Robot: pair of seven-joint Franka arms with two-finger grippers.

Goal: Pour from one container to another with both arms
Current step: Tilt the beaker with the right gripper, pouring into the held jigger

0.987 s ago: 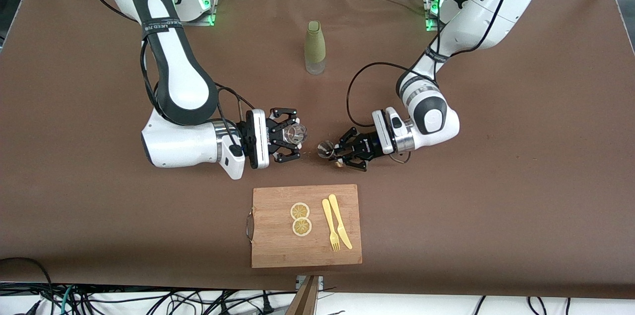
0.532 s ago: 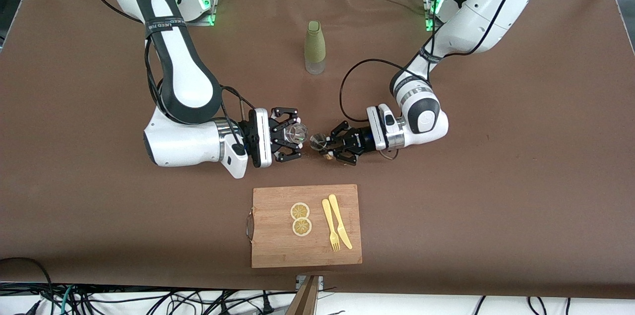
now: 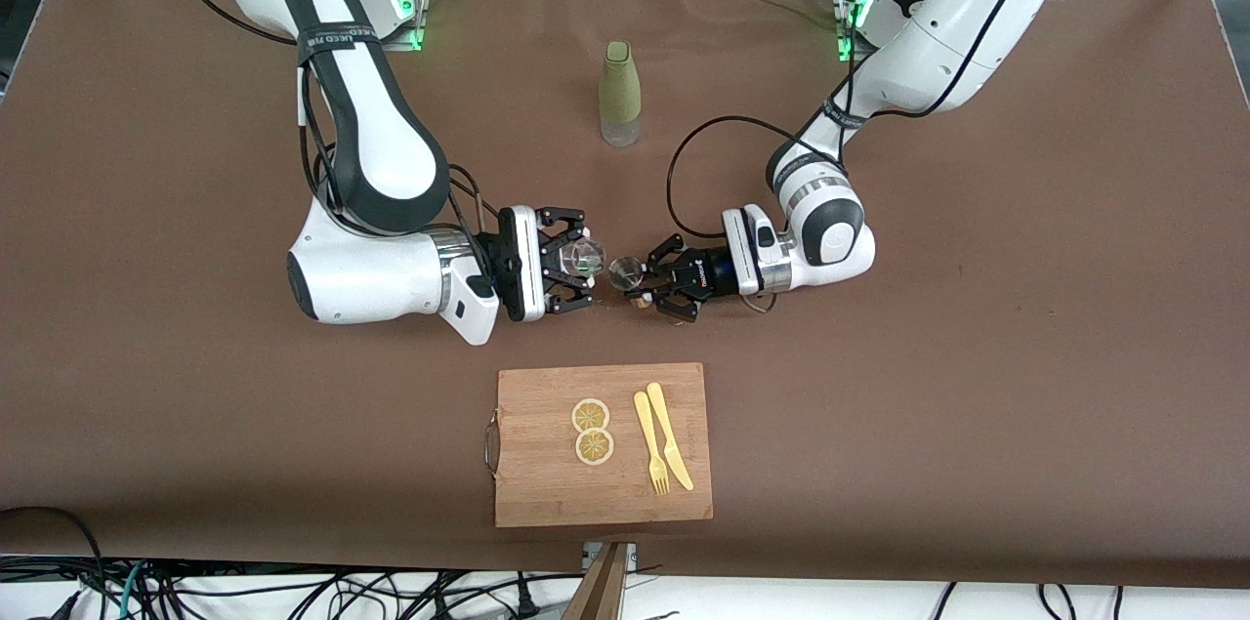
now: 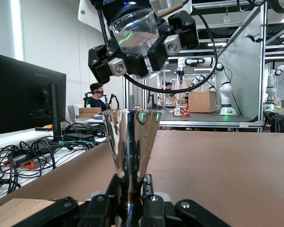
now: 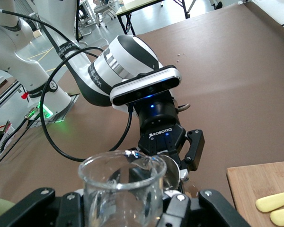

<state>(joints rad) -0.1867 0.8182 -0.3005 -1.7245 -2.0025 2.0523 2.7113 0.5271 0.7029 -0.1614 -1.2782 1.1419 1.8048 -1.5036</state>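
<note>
My right gripper (image 3: 578, 261) is shut on the small clear glass tumbler (image 3: 584, 258), held above the table's middle with its mouth facing the left arm's end. My left gripper (image 3: 646, 280) is shut on the waist of the shiny steel jigger (image 3: 624, 270), and the jigger's rim sits right beside the tumbler's rim. In the left wrist view the jigger (image 4: 131, 142) rises from my left gripper (image 4: 131, 190), with the tumbler (image 4: 135, 32) above it. In the right wrist view the tumbler (image 5: 122, 189) fills the foreground in my right gripper (image 5: 123, 210), and the jigger (image 5: 173, 171) is just past it.
A tall green-sleeved bottle (image 3: 620, 93) stands farther from the front camera than the grippers. A wooden cutting board (image 3: 532, 483) lies nearer, carrying two lemon slices (image 3: 592, 431) and a yellow fork and knife (image 3: 662, 449). Brown table cover (image 3: 977, 386) spreads on both ends.
The left gripper turned slightly with the jigger, keeping its rim close to the tumbler. The right gripper shifted slightly with the tumbler.
</note>
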